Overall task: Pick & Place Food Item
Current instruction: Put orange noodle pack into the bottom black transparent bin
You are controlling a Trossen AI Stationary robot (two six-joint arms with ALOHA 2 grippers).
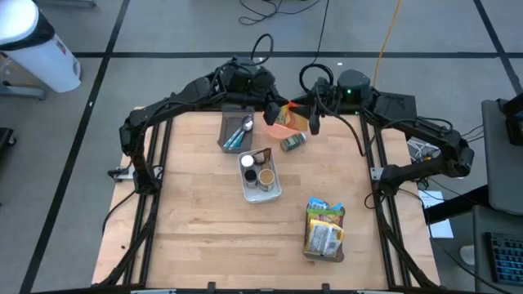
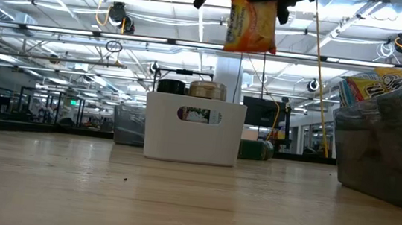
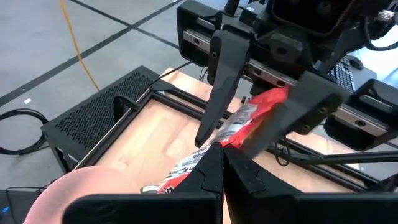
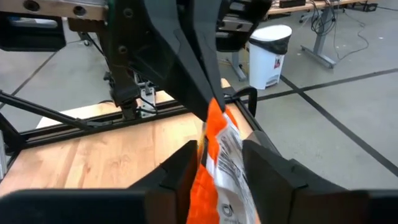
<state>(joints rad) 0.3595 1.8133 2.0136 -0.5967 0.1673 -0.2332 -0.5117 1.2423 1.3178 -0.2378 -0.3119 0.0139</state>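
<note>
Snack bag (image 1: 283, 119), orange and crinkled, hangs in the air over the far edge of the table (image 1: 196, 220), at about twelve o'clock from the table's middle, with both arms meeting at it.

Nearest the front edge, at roughly five o'clock, one clear bin (image 1: 325, 230) holds bright packets. Closer to the middle stands one white caddy (image 1: 261, 175) with dark- and light-topped jars in it. Beyond it, at about eleven o'clock, lies one grey tray (image 1: 235, 133) holding cutlery, and at one o'clock one small tin (image 1: 293, 143) lies on its side. Farthest back hangs the bag itself.

Left gripper (image 3: 222, 163) has its fingers pinched tight on the bag's near end. Right gripper (image 4: 217, 163) straddles the other end, its fingers narrow with the bag between them; whether they press it cannot be told.

Likely trouble: this looks like a hand-over, and if one claw lets go before the other truly grips, the thin slippery film could slide out and drop onto the tin or off the back edge. Both pulling at once could tear or crush it.
</note>
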